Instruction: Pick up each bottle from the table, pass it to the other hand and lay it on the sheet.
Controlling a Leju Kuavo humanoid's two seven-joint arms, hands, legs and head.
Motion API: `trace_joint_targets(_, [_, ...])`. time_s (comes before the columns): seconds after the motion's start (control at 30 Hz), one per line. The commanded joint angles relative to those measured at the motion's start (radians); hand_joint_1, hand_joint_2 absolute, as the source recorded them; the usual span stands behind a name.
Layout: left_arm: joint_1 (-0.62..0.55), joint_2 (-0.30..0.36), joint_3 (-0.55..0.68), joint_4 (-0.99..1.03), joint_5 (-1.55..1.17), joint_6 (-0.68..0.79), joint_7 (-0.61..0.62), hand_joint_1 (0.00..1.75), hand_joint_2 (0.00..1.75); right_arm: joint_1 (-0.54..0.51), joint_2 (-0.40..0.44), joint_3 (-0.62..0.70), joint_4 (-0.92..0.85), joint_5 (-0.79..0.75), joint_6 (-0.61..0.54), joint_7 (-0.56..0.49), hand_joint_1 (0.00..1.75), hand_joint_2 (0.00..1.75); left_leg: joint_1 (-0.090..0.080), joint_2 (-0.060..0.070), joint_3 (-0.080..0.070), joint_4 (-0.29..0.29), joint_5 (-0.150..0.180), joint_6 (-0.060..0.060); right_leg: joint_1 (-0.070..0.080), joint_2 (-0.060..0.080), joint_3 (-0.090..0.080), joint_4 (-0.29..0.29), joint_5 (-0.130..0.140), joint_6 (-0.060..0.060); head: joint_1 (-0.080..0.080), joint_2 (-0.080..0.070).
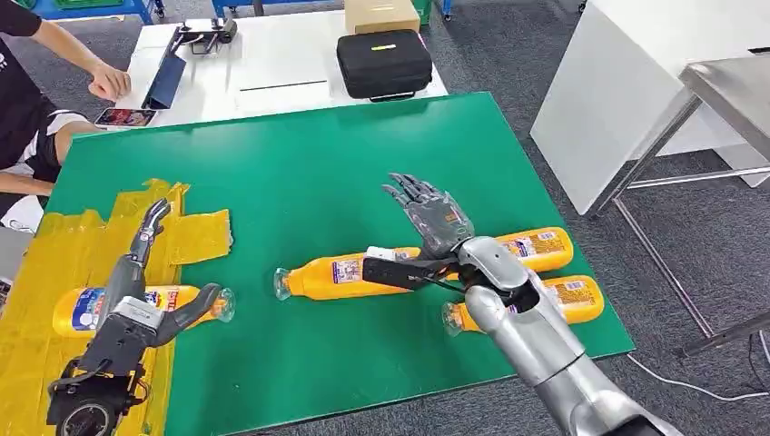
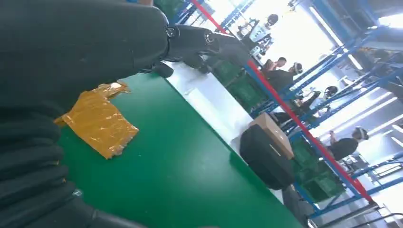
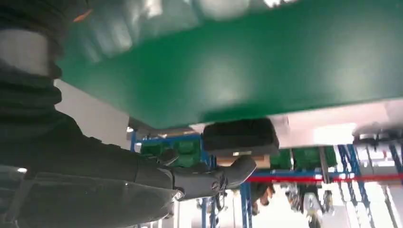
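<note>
4 orange bottles lay on the green table (image 1: 300, 173) as you watched from the head view. 1 bottle on the sheet (image 1: 91, 307) rested on its side on the yellow sheet (image 1: 54, 254) at the table's left end, its clear cap end pointing toward the table's middle. The left hand (image 1: 136, 291) hovered directly over that bottle with its fingers spread and nothing between them, thumb reaching toward the cap end; you could not tell whether it touched the bottle.

The middle bottle (image 1: 331, 275) lay on its side on bare green near the table's centre. 2 more lay near the table's right edge: the far right bottle (image 1: 540, 247) and, just nearer the table's front edge, the near right bottle (image 1: 572, 298).

The right hand (image 1: 427, 213) was raised above the table between the middle bottle and the right pair, fingers fanned apart and pointing toward the table's far side, holding nothing.

Beyond the green table's far edge stood a white table (image 1: 272, 64) carrying a black case (image 1: 383, 62) and a cardboard box (image 1: 381, 14). At that table's left end a person's hand (image 1: 111, 82) rested near a phone (image 1: 125, 117).
</note>
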Motion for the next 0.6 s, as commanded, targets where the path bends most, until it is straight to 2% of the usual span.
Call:
trace_joint_targets(0.03, [0.001, -0.026, -0.028, -0.031, -0.032, -0.007, 0.009, 0.0, 1.75, -0.237, 0.06, 0.188, 0.339, -0.027, 0.046, -0.019, 0.0, 1.75, 0.0, 0.006, 0.006, 0.0, -0.002, -0.001, -0.001, 0.01, 0.004, 0.0, -0.001, -0.002, 0.0, 0.0])
trace_joint_targets(0.3, [-0.012, -0.034, -0.022, -0.026, -0.054, -0.002, 0.023, 0.0, 1.75, -0.258, 0.093, 0.219, 0.416, -0.142, 0.13, -0.056, 0.0, 1.75, 0.0, 0.002, 0.005, -0.001, -0.002, -0.001, 0.0, 0.005, 0.004, -0.001, -0.001, -0.002, 0.0, 0.0])
trace_joint_targets(0.6, [-0.019, -0.036, -0.024, -0.018, -0.053, -0.003, 0.024, 0.0, 1.75, -0.261, 0.09, 0.228, 0.421, -0.159, 0.144, -0.052, 0.0, 1.75, 0.0, 0.0, 0.001, 0.0, 0.0, -0.001, -0.001, 0.002, 0.001, 0.0, -0.001, -0.001, 0.0, 0.0])
